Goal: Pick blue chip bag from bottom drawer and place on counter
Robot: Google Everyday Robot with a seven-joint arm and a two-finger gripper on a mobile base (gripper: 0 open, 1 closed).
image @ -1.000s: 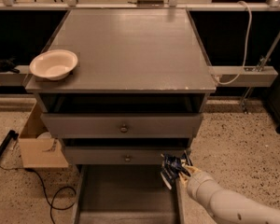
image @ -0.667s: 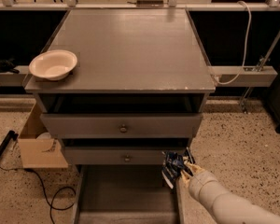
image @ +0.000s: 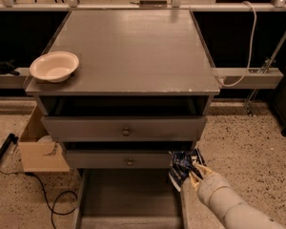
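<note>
Now gripping: gripper (image: 194,171) clamped on blue chip bag (image: 181,165)
Bag position: above bottom drawer (image: 128,197) right wall, apparently high enough to clear it
Destination: counter (image: 133,46), roomy beside bowl (image: 55,66)

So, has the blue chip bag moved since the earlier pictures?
Yes, slightly. Held in the gripper, the blue chip bag has risen a little and drifted right, judged against the knob of the drawer beside it.

The blue chip bag (image: 181,166) is showing dark navy with white lettering. The gripper (image: 194,170), cream like its arm, is gripping it below the front right corner of the grey counter (image: 128,51). The bowl (image: 55,66) is showing cream.
</note>
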